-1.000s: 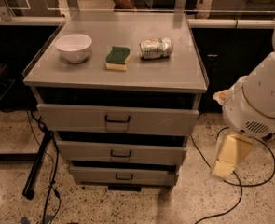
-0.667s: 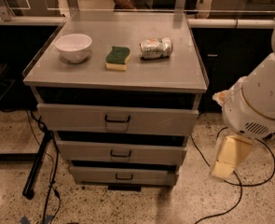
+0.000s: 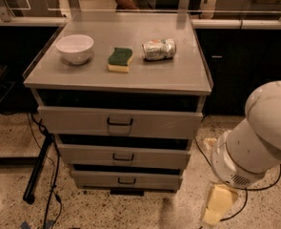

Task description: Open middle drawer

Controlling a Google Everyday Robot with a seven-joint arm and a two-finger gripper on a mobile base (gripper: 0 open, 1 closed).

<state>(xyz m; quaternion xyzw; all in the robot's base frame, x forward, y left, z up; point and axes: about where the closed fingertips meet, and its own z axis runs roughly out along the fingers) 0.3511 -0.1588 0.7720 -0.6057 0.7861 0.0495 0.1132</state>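
Note:
The middle drawer (image 3: 123, 155) is the second of three grey drawer fronts in the cabinet, with a small black pull handle (image 3: 123, 158) at its centre. It looks pushed in. The taller top drawer (image 3: 118, 123) is above it and the narrower bottom drawer (image 3: 126, 180) below. My gripper (image 3: 215, 205) is the pale yellow piece hanging low at the lower right, near the floor, to the right of the cabinet and apart from every drawer. The white arm housing (image 3: 256, 137) sits above it.
On the cabinet top (image 3: 187, 75) stand a white bowl (image 3: 75, 48), a green and yellow sponge (image 3: 120, 59) and a can lying on its side (image 3: 159, 49). A black stand leg (image 3: 37, 168) and cables lie on the speckled floor at the left. Dark counters run behind.
My arm and gripper have dropped lower and a little to the left, towards the floor beside the cabinet. The drawers and the things on top have not moved.

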